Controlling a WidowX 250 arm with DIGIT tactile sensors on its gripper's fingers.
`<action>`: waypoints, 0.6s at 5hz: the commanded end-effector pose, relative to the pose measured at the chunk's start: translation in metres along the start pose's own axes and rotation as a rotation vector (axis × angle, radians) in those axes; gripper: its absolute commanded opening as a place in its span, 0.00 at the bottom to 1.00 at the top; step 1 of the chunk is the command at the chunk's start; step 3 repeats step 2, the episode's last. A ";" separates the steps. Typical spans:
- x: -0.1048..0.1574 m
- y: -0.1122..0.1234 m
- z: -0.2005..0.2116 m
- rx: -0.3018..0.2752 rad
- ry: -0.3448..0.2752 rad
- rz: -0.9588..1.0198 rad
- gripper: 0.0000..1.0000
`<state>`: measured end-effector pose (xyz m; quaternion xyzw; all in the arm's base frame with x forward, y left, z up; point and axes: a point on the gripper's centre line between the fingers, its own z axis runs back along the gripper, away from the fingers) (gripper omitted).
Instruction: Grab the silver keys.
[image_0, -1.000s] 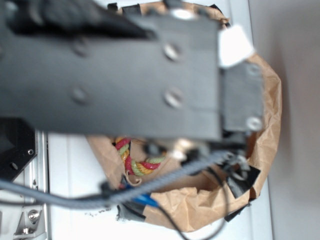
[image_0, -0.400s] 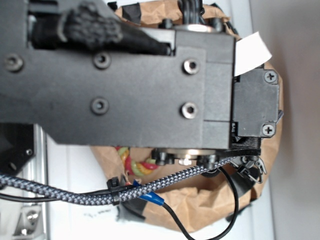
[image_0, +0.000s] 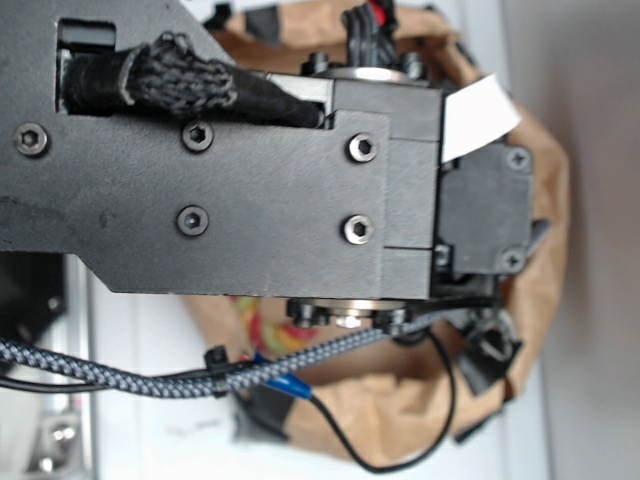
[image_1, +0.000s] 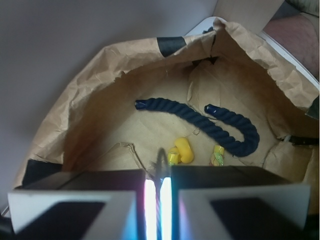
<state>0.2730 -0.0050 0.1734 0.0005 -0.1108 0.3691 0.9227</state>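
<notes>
In the wrist view my gripper (image_1: 158, 176) hangs over the inside of a brown paper bag (image_1: 95, 95). Its two pads stand almost together, with only a thin gap. A thin dark metal ring (image_1: 161, 159) rises out of that gap, pinched between the pads; it looks like the ring of the silver keys. The keys themselves are hidden below the fingers. In the exterior view the black arm (image_0: 250, 190) covers most of the bag (image_0: 545, 240). A blurred grey-dark shape (image_0: 488, 345) hangs under the wrist.
On the bag floor lie a dark blue rope (image_1: 222, 125), a yellow duck toy (image_1: 183, 150) and a small red-yellow-green rope piece (image_1: 218, 155), which also shows in the exterior view (image_0: 285, 335). Crumpled bag walls ring them. A braided cable (image_0: 150, 375) trails left.
In the exterior view the arm has shifted a little down, and the picture has sharpened. The hanging metal shape under the wrist moved along with it.
</notes>
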 end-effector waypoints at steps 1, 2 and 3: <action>0.012 0.011 0.016 -0.030 -0.025 0.050 0.00; 0.010 0.007 0.017 -0.031 -0.018 0.060 0.00; 0.010 0.007 0.017 -0.031 -0.018 0.060 0.00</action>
